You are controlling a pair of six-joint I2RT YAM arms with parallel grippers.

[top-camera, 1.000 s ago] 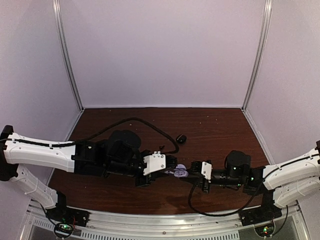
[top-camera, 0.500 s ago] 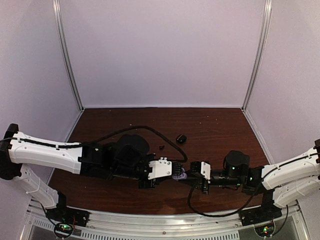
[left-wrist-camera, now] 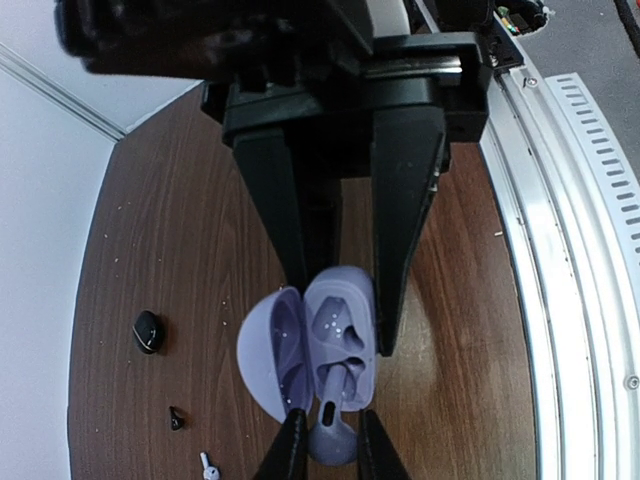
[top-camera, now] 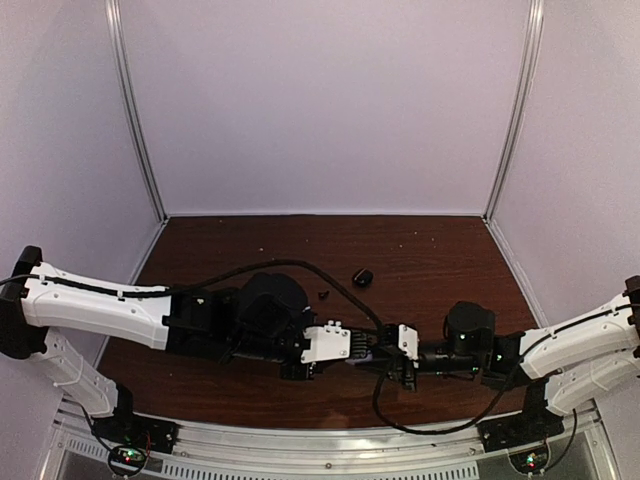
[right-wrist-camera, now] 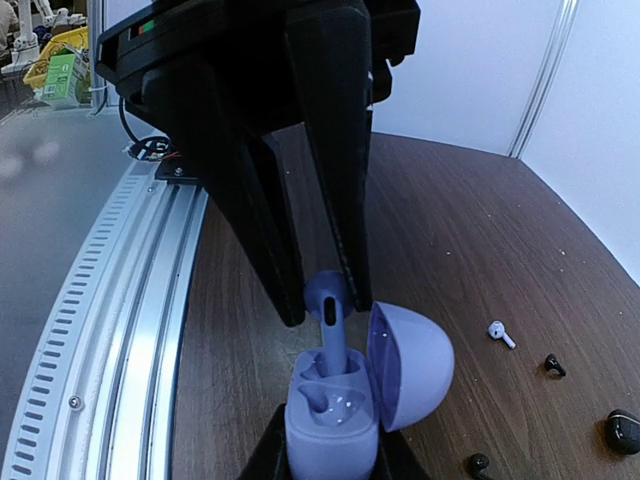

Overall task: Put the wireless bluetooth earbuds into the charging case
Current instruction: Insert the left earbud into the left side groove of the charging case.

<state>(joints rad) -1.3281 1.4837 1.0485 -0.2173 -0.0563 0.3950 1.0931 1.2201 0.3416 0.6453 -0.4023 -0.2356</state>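
Earbud meets case: the right tool [right-wrist-camera: 330,455] is clamped on the open lavender case [right-wrist-camera: 330,420], lid swung aside. The left tool [left-wrist-camera: 328,448] pinches a pale earbud [right-wrist-camera: 328,320] upright over the case, its stem tip inside one socket and its long axis in line with that well. The next move is likely a straight push along it. A white earbud [right-wrist-camera: 500,333] and a black earbud [right-wrist-camera: 552,365] lie on the counter [right-wrist-camera: 450,230] beyond the case.
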